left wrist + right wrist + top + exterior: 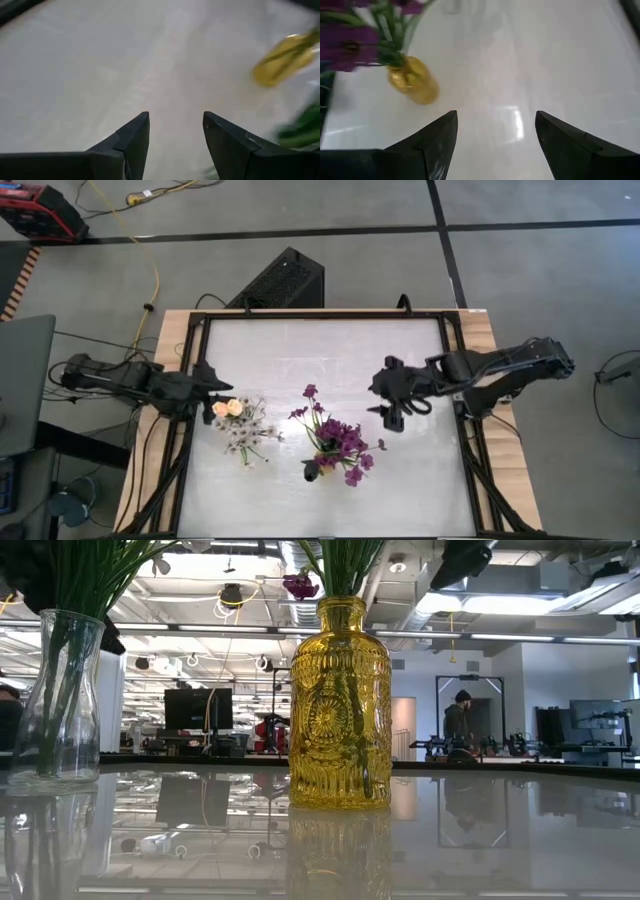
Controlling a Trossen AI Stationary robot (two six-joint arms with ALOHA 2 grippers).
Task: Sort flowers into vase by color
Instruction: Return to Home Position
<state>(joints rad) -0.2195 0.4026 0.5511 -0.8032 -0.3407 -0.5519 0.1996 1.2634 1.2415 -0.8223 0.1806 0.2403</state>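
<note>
Table (320, 350) carries two vases, well apart; left vase (55, 690) toward the left edge, right vase (340, 710) near the middle; flowers (240, 425) stand in the left vase, a second bunch (338, 445) in the right vase; left gripper (222, 388) just beside the left vase's flowers; right gripper (388, 395) right of the second bunch, apart from it.
</note>
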